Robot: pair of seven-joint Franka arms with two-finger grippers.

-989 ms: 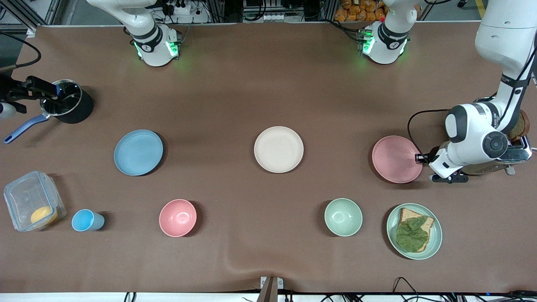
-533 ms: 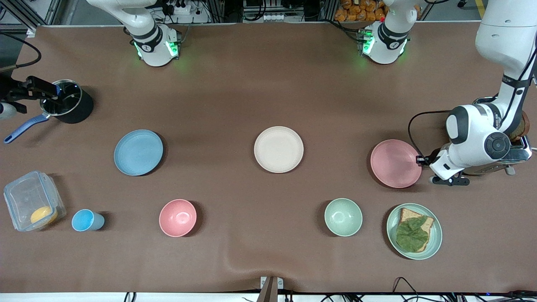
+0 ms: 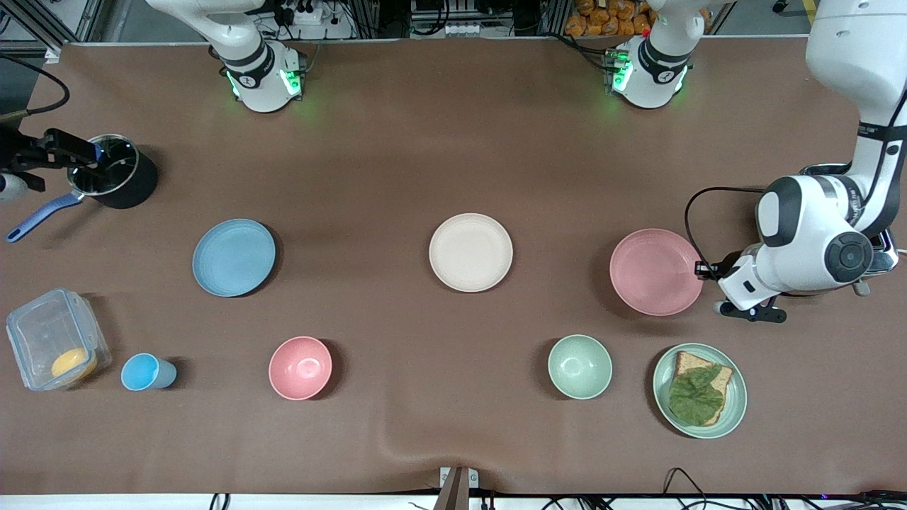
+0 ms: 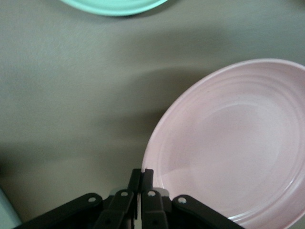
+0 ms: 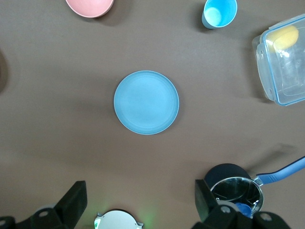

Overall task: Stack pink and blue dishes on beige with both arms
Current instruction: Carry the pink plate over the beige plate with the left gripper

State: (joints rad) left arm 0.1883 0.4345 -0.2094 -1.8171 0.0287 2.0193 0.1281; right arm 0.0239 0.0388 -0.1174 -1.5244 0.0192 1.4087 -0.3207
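My left gripper (image 3: 701, 270) is shut on the rim of the pale pink plate (image 3: 655, 271), toward the left arm's end of the table. In the left wrist view the fingertips (image 4: 141, 174) pinch that rim, and the pink plate (image 4: 238, 143) casts a shadow on the cloth as if raised a little. The beige plate (image 3: 470, 252) lies flat at the table's middle. The light blue plate (image 3: 234, 256) lies toward the right arm's end. My right gripper (image 5: 140, 202) hangs open and high, looking down on the blue plate (image 5: 146, 102); its fingers show at the far left edge of the front view.
Nearer the front camera sit a pink bowl (image 3: 300, 367), a green bowl (image 3: 579, 366), a green plate with bread and a leaf (image 3: 699, 390), a blue cup (image 3: 145, 372) and a clear box (image 3: 57, 338). A pot (image 3: 113, 173) and a toaster (image 3: 879, 258) stand at the table's ends.
The left gripper has carried the pink plate a short way toward the beige plate and slightly up. The right arm has not moved.
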